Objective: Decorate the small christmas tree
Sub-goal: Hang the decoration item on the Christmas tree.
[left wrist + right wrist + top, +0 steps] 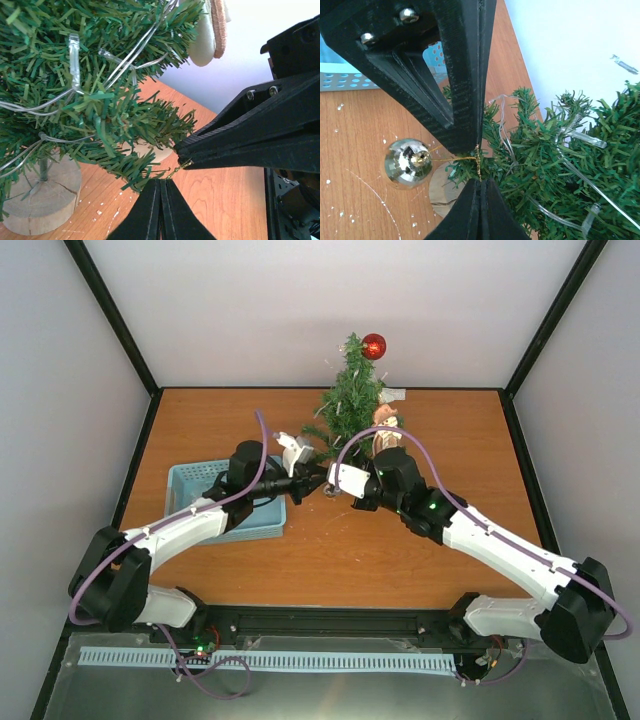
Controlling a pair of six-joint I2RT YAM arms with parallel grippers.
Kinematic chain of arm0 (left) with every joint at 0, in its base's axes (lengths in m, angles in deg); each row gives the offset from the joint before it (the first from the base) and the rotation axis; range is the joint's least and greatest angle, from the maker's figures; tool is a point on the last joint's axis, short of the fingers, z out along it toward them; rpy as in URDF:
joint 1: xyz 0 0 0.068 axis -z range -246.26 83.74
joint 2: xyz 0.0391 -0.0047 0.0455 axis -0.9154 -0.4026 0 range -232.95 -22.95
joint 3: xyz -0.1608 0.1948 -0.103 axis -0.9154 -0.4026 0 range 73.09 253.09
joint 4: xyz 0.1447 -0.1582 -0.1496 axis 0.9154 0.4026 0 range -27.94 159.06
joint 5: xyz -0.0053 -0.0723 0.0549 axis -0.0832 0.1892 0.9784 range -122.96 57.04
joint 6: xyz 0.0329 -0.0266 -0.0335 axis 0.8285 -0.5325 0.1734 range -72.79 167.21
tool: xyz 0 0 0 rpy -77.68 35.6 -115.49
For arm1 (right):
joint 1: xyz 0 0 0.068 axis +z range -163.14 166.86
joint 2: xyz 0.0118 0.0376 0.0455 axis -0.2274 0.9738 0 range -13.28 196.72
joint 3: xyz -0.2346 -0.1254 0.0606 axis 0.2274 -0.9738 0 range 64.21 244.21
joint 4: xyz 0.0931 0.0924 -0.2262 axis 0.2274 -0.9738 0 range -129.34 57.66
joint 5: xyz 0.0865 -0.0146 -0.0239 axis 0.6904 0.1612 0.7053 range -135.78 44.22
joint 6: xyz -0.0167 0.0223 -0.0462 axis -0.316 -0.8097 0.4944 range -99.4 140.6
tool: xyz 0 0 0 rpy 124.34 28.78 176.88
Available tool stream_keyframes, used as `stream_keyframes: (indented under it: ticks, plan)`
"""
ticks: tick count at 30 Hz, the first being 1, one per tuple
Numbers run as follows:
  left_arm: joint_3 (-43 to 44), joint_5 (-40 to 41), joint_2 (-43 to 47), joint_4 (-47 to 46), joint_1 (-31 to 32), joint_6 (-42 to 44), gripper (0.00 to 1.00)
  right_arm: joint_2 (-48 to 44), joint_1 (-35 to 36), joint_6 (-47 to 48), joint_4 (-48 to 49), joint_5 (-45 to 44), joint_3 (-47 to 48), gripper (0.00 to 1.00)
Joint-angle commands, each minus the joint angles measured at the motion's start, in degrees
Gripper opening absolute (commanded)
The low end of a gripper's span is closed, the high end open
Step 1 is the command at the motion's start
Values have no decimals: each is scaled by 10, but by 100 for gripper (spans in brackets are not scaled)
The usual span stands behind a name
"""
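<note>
While both jaws pinch the silver ball point(408, 163) by its gold thread point(455, 159), gently hook it on the small christmas tree point(545, 150).

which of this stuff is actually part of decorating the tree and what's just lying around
Part of the job: small christmas tree; silver bauble; its gold thread; left gripper and right gripper, both shut on that thread; red bauble and light string already on the tree.

Just lying about: blue basket; white specks on the table.
</note>
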Motion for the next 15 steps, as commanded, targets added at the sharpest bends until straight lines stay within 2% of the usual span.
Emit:
stream_keyframes:
  ticks: [1, 15]
  plan:
    - [23, 21, -2, 10, -15, -18, 1, 13, -6, 12, 10, -20, 14, 3]
    - [44, 0, -28, 10, -30, -38, 1, 23, -6, 12, 2, -44, 22, 3]
